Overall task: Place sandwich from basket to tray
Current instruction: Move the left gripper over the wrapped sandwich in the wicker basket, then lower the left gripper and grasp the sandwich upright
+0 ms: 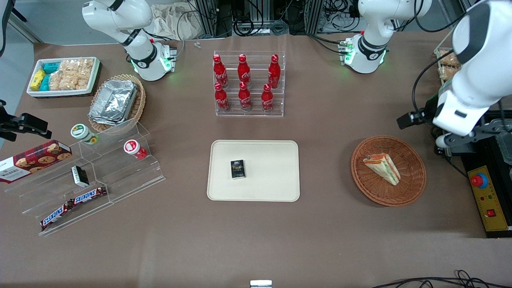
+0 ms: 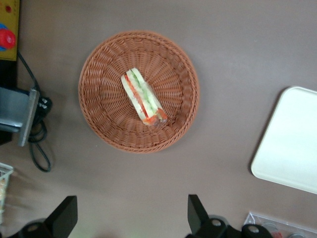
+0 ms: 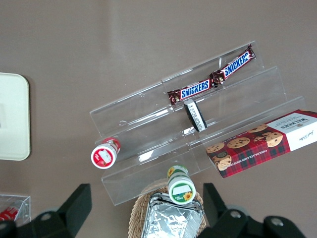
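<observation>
Fingers [image 2: 67, 214] of the left arm's gripper [image 2: 131, 218] stand wide apart and hold nothing, hovering high above the table near the round wicker basket [image 2: 106, 64]. That height and spread suggest an approach: the pincer is lined up to descend on the load, not yet close to it. The sandwich [image 2: 143, 96], a wrapped triangular wedge with red and green filling, lies on its side in the middle of the basket, clear of the rim, so the jaws should have room on either flank.

Toward the parked arm's end of the table from the basket, well apart from it, sits the cream tray [image 1: 280, 188], with a small dark box [image 1: 237, 169] lying on it; much of its surface is bare, so a spot for the wedge looks easy to find.

The wrist camera and the front camera both show the open fingers; the front camera alone shows the whole tray, its box, and a rack of red cola bottles [image 1: 245, 82] farther from that camera.
</observation>
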Tool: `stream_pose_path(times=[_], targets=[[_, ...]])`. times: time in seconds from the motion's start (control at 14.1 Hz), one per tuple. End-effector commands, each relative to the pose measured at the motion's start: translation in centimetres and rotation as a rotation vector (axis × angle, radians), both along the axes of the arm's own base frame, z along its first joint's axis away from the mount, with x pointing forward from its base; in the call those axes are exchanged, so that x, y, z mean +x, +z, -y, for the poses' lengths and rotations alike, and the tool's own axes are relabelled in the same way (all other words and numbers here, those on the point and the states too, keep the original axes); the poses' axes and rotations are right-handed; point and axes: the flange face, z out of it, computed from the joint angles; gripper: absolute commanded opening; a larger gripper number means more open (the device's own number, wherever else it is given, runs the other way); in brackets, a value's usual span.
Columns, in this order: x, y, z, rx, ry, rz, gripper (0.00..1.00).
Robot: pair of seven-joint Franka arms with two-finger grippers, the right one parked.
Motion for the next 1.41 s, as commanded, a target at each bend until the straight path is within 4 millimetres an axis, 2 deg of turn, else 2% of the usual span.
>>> stream_pose_path(times=[0.0, 0.28, 0.42, 0.85, 0.99, 1.2, 1.27, 1.34], targets=[[-0.9, -4.5, -1.4, 0.002, 0.086, 0.02, 1.0], [-0.8, -12.5, -1.9, -0.006, 0.205, 0.071, 1.0], [0.2, -16.2, -1.8, -0.007, 0.286, 0.074, 1.0], [2.2, -25.7, -1.4, -0.01, 0.459, 0.087, 1.0], [2.1, -27.5, -1.5, 0.002, 0.466, 0.068, 1.0], [2.2, -28.3, -1.7, 0.005, 0.471, 0.058, 0.99], [2.3, -28.5, -1.7, 0.005, 0.471, 0.058, 0.95], [2.3, -28.8, -1.7, 0.004, 0.469, 0.061, 0.83]])
